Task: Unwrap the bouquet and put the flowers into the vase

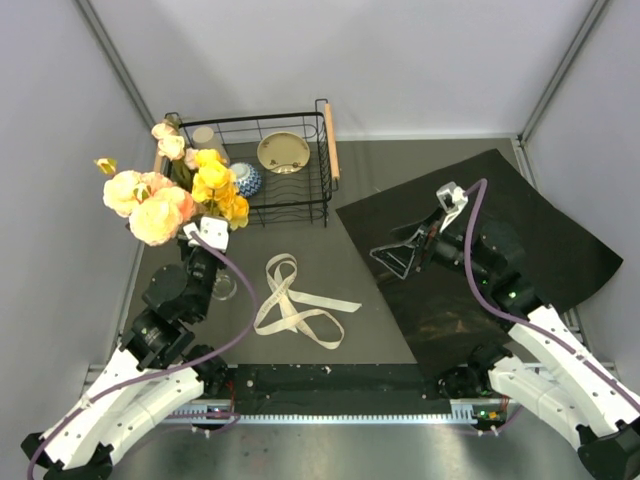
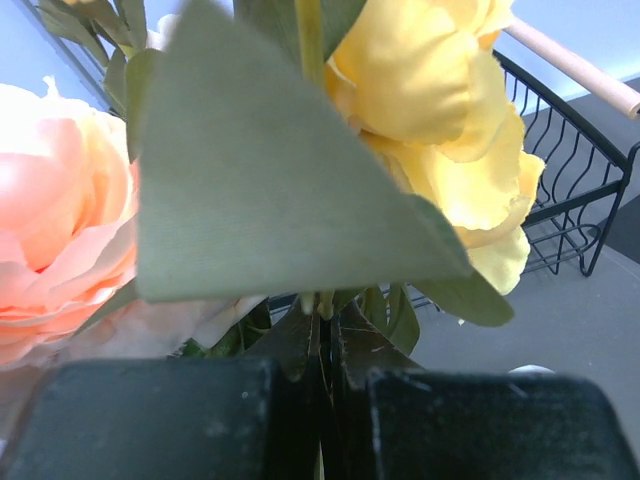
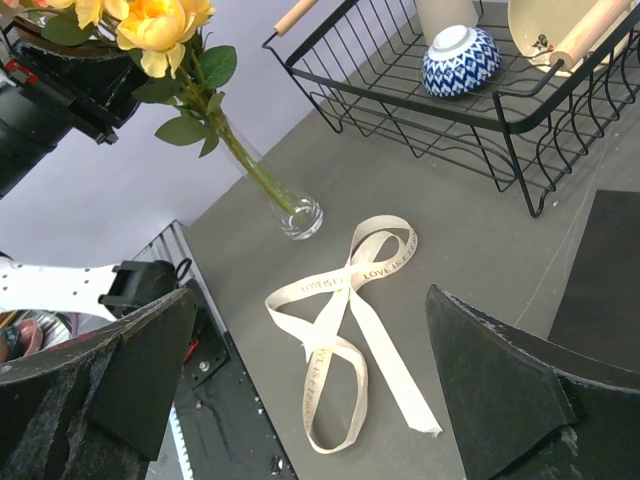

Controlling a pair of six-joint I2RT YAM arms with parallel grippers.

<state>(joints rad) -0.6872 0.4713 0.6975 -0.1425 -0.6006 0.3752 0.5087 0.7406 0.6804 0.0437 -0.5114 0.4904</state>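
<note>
Black paper (image 1: 520, 230) and ribbon (image 1: 295, 300) are off, so we're nearly done. Our left gripper (image 2: 322, 410) pinches the flowers (image 1: 160, 205), stems in the vase (image 3: 300, 215); our right gripper (image 1: 400, 255) hangs spread wide.

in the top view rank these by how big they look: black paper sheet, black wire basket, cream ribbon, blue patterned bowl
Largest to smallest:
1. flat black paper sheet
2. black wire basket
3. loose cream ribbon
4. blue-and-white patterned bowl inside the basket
No two look close enough to tie.
</note>
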